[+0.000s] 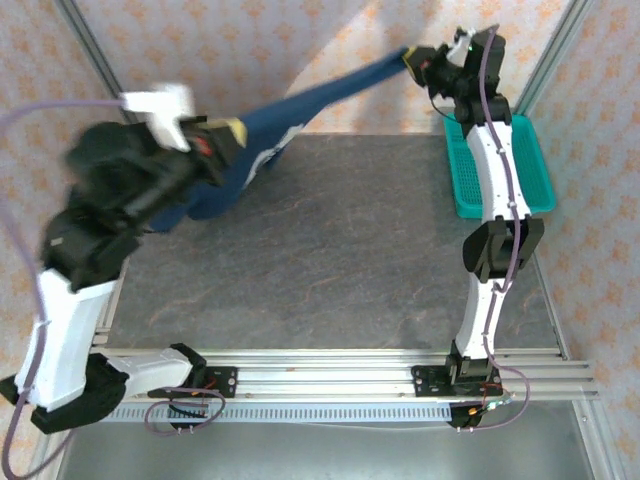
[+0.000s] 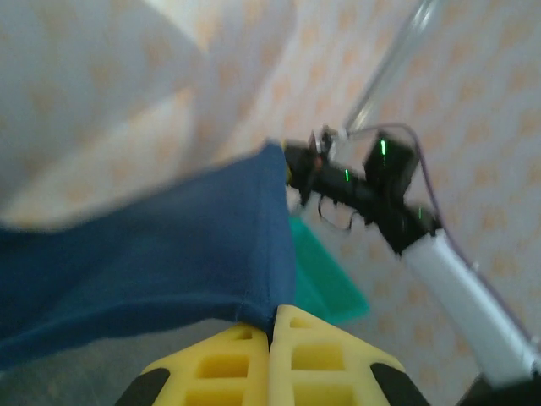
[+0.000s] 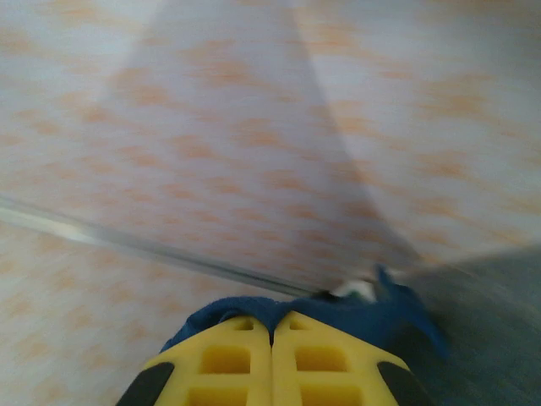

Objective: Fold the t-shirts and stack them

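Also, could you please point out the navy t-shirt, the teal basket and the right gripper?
navy t-shirt (image 1: 310,100), top external view, stretched middle.
teal basket (image 1: 540,175), top external view, right wall.
right gripper (image 3: 271,330), right wrist view, between fingertips.

Left arm (image 1: 120,185) smeared by motion blur seen from above, navy t-shirt (image 1: 300,105) with white print (image 1: 267,160) too blurred to read, lower part hidden behind that arm, teal basket (image 1: 535,175) partly covered by the right arm (image 1: 497,160), shirt mostly hidden behind yellow fingers (image 3: 228,355) at the right wrist
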Tool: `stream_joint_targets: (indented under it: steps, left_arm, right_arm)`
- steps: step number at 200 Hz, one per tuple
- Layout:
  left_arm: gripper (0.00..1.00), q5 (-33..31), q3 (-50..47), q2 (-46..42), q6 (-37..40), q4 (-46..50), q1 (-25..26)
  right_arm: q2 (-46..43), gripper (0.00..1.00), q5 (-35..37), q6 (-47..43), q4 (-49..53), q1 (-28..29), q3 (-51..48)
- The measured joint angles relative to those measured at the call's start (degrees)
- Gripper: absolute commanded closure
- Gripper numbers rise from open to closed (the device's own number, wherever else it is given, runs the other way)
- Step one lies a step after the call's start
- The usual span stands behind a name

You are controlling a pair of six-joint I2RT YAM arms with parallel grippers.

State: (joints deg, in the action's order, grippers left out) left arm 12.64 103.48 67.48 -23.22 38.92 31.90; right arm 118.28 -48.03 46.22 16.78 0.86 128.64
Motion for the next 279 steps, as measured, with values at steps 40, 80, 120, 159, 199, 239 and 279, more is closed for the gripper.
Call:
stream_joint_targets:
  steps: [40, 80, 120, 159, 199, 239, 279]
  left_arm:
    - [0.36, -4.1, -28.7, 13.4, -8.4, -17.9, 18.9]
    - [0.00, -1.1, -22.9, 34.9, -12.9, -22.8, 30.0]
    - [0.00, -3.7, -20.4, 24.8, -13.5, -18.9, 28.9]
    - [0.00, -10.8, -25.9, 1.9, -16.6, -11.0, 16.2]
    - [0.02, -12.6, -41.8, -10.1, -20.3, 0.0, -4.4]
    - [0.10, -9.5, -60.3, -11.5, -21.3, 4.0, -20.4]
    - [0.14, -5.7, -67.7, -12.3, -22.6, 0.2, -30.8]
  right_arm:
    - [-0.9, 0.44, 7.0, -8.9, 7.4, -8.5, -23.9]
    - [-4.5, 0.26, 14.2, -17.0, 14.8, -13.9, -29.7]
    - [-20.6, 0.24, 16.7, -22.2, 18.4, -13.0, -36.2]
    - [-36.3, 0.25, 16.6, -23.8, 21.8, -5.9, -47.9]
    - [-44.4, 0.30, 16.5, -23.1, 24.2, 3.6, -65.9]
    - [-45.1, 0.35, 16.8, -21.1, 23.2, 3.9, -80.7]
    - [-44.7, 0.39, 18.2, -19.8, 19.3, 3.9, -86.5]
